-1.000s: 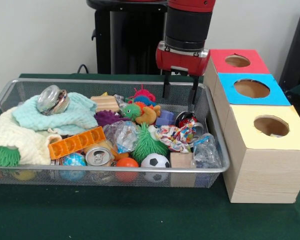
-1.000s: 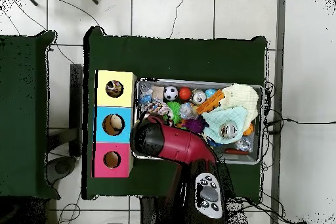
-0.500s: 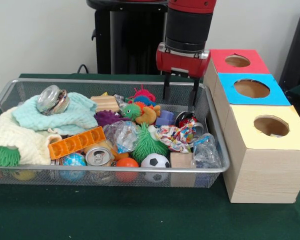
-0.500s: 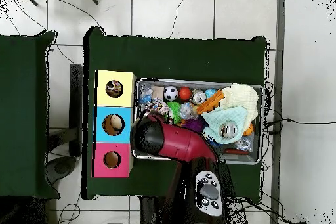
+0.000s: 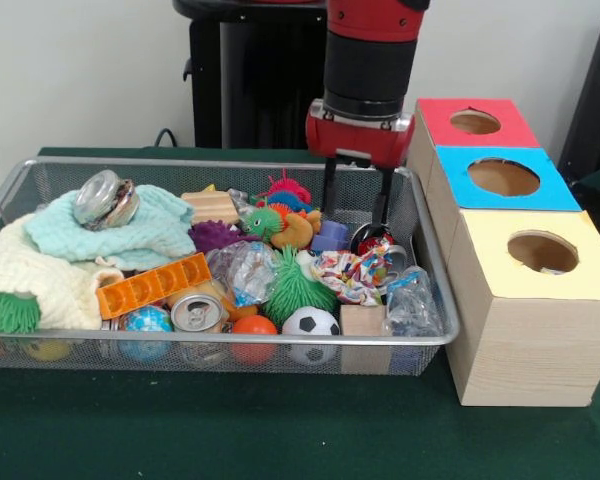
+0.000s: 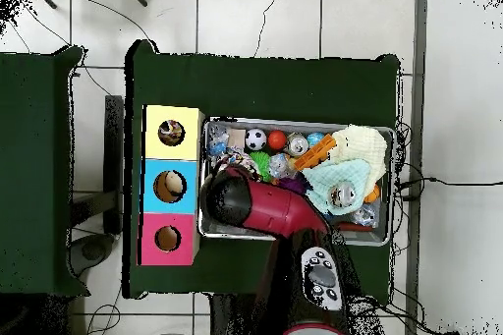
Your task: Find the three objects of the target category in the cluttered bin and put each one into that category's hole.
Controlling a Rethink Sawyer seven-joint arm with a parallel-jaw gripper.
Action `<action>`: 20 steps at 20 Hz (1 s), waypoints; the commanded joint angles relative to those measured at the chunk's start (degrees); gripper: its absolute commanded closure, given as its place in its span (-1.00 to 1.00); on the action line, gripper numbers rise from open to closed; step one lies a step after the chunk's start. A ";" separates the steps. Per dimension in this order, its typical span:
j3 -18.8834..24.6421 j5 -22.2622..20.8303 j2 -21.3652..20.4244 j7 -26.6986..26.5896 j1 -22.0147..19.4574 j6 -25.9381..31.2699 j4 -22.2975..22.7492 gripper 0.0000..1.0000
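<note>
I'm running the arm from my desk and right now the gripper (image 5: 357,205) is hanging over the 3 o'clock end of the wire bin (image 5: 220,165), fingers spread apart with nothing between them, tips just above a dark round thing with red on it (image 5: 372,241) beside a purple block (image 5: 331,236). I'm not seeing which category I'm chasing from the pictures alone, so I'm guessing the target is something in that corner. The bin is looking very full: soccer ball (image 5: 311,322), orange ball (image 5: 254,327), soda can (image 5: 197,312), green spiky ball (image 5: 296,285), orange tray (image 5: 153,285), a plush fish (image 5: 277,224), crumpled plastic, and cloths at 9 o'clock with a metal lid (image 5: 105,198) sitting on top. As for progress, from overhead I'm spotting something inside the yellow box hole (image 6: 171,134) and something pale in the blue box hole (image 6: 170,187), while the red box hole (image 6: 167,239) is looking dark and I can't tell if anything's in there. So I'm judging some sorting may already be done, but I can't say how many of the three. Nothing's in hand, so a grab, lift, carry toward the boxes at 3 o'clock and drop are all still waiting.
</note>
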 commanded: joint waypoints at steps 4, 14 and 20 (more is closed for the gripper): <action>7.91 -4.23 5.27 1.98 -3.52 -3.11 -4.67 -1.00; 8.46 -5.52 7.33 3.44 -3.67 -4.40 -6.38 -1.00; 8.18 -5.73 7.85 4.10 -3.15 -4.76 -6.96 -1.00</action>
